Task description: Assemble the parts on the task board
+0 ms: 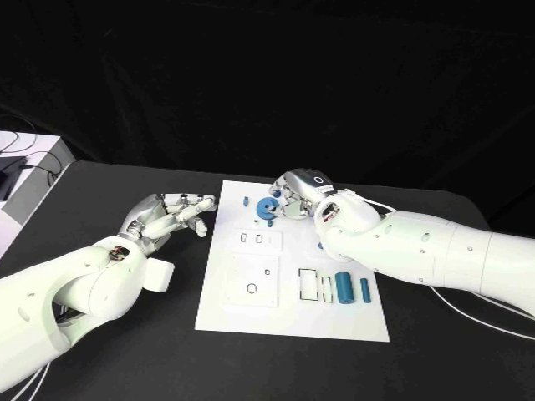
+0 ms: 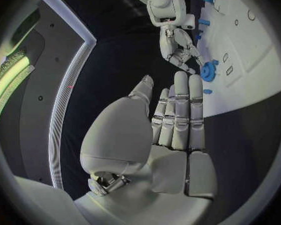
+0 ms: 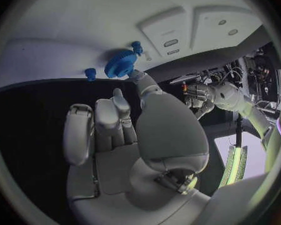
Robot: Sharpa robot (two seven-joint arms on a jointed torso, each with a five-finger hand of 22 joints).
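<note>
Head view: your right hand [image 1: 299, 194] works the blue gear [image 1: 267, 209] near the task board's [image 1: 294, 322] far edge; whether it grips, you cannot tell. Left wrist view: your left hand [image 2: 168, 130] waits flat, holding nothing. Right wrist view: a fingertip touches the gear, likely seating it.

Both arms are clad in smooth, glossy white shells with rounded segments and dark seams at the joints. The left arm [image 1: 63, 288] carries a small white boxy block near its wrist. Thin white cables loop along the right arm [image 1: 448, 259]. Each robot hand is silver metal: the left robot hand [image 1: 171, 215] and the right robot hand [image 1: 298, 194] have segmented fingers with pale pads.
</note>
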